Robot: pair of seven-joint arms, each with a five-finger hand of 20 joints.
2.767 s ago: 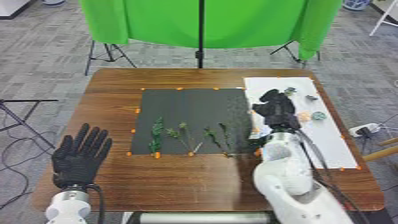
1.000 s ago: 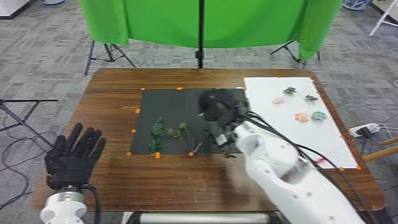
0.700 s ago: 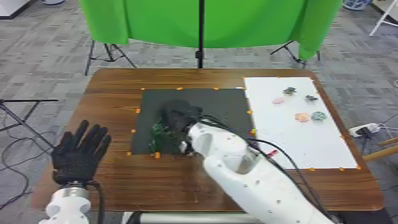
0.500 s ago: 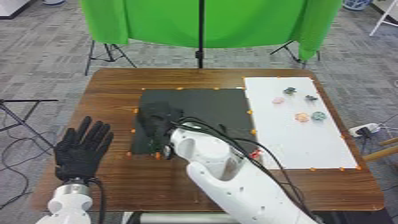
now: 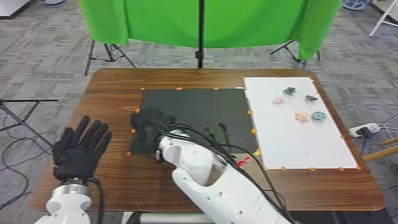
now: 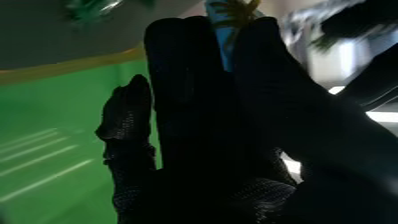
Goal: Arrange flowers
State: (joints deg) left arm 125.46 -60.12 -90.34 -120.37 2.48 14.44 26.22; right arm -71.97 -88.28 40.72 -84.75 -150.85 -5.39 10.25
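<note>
The right hand (image 5: 149, 122) is low over the dark mat (image 5: 195, 104), toward its nine o'clock edge, with its fingers (image 6: 182, 85) straight and close together. Yellow-green foliage (image 6: 234, 12) shows between the fingertips in the wrist view; I can't tell whether they touch it. Leafy greenery (image 6: 85, 11) lies beyond.

At four o'clock on the mat are the slim green stems (image 5: 224, 134), probably light and springy, with leaves that would crush or shed if squeezed. A soft pinch low on the bare stalk looks best.

The white sheet (image 5: 293, 147) is at three o'clock from the mat. On its upper half sit a pink flower head (image 5: 278, 100) at eleven, a dark green one (image 5: 290, 91) at twelve, and a peach one (image 5: 302, 117) near the centre. They look small and delicate; I'd take them by the sides.

The left hand (image 5: 78, 157) is spread at eight o'clock over the counter (image 5: 115, 170).
</note>
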